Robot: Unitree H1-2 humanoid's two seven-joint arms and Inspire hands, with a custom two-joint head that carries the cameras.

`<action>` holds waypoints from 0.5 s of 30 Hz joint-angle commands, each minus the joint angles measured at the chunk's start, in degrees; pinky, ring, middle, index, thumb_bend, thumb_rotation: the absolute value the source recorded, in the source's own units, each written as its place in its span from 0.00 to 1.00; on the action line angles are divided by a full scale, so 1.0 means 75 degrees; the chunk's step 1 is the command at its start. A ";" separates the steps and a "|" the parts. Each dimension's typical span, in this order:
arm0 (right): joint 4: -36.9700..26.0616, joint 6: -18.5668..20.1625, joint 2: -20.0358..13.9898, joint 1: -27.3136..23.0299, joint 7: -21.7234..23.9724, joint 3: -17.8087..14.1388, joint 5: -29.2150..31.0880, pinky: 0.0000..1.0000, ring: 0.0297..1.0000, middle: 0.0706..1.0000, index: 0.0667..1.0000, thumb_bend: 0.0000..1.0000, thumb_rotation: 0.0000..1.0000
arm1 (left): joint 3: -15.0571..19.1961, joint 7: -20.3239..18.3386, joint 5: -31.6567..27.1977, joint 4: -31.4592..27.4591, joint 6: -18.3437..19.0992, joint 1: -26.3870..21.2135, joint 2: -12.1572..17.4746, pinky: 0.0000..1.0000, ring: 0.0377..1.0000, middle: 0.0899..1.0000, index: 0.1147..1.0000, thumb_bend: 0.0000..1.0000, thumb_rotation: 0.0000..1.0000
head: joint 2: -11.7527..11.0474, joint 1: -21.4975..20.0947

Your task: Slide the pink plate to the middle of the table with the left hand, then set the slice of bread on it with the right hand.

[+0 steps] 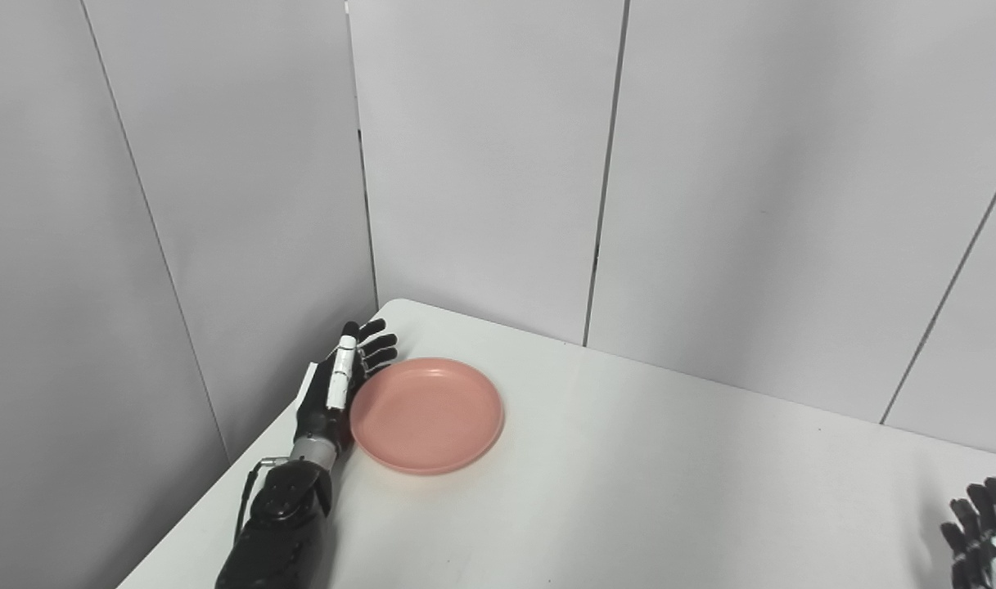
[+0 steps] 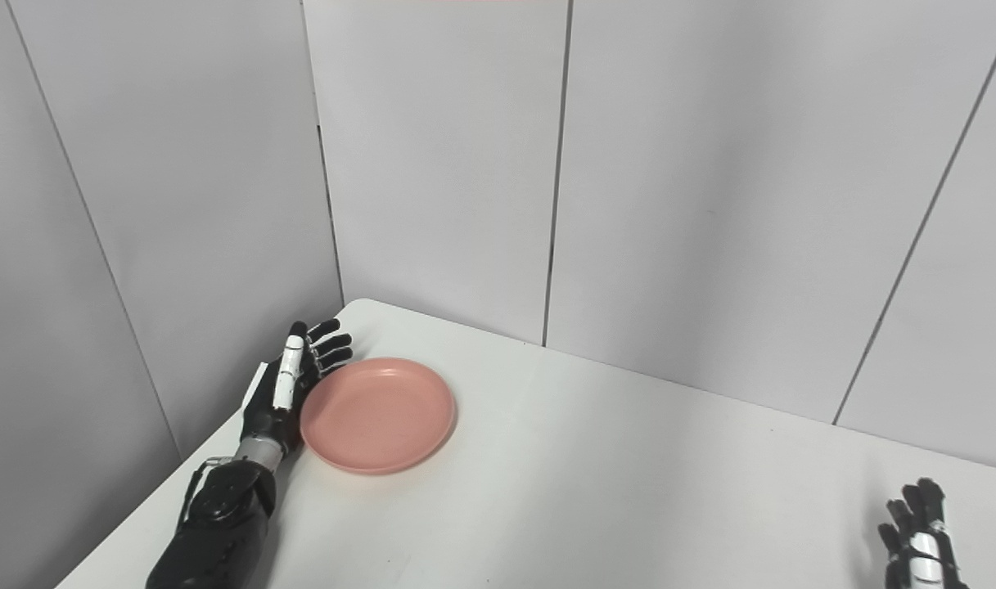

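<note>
The pink plate (image 1: 426, 413) lies near the far left corner of the white table (image 1: 628, 491), with nothing on it. My left hand (image 1: 342, 380) stands open at the plate's left rim, palm against the edge and fingers stretched toward the wall. My right hand (image 1: 982, 536) is low at the bottom right, fingers apart and pointing up, holding nothing. No slice of bread shows in either view.
Grey wall panels (image 1: 481, 164) close off the table at the back and on the left. The table's left edge (image 1: 219, 491) runs right beside my left forearm (image 1: 281, 523).
</note>
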 commanded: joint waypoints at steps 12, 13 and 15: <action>-0.0209 -0.0182 0.0032 -0.0003 -0.0025 0.0001 0.0019 1.00 0.99 1.00 1.00 0.57 0.91 | -0.0073 -0.0377 -0.0351 -0.0488 0.0104 -0.0231 -0.0074 0.78 0.78 0.76 0.75 0.72 1.00 | 0.0036 -0.0048; -0.0212 -0.0183 0.0029 -0.0003 -0.0016 0.0005 0.0025 1.00 0.99 1.00 1.00 0.56 0.91 | -0.0090 -0.0372 -0.0329 -0.0484 0.0102 -0.0233 -0.0079 0.79 0.77 0.76 0.75 0.72 1.00 | 0.0036 -0.0048; -0.0222 -0.0157 0.0021 -0.0001 0.0000 0.0005 0.0051 1.00 0.99 1.00 1.00 0.56 0.92 | -0.0126 -0.0352 -0.0284 -0.0455 0.0071 -0.0245 -0.0104 0.80 0.78 0.75 0.75 0.72 1.00 | 0.0044 -0.0053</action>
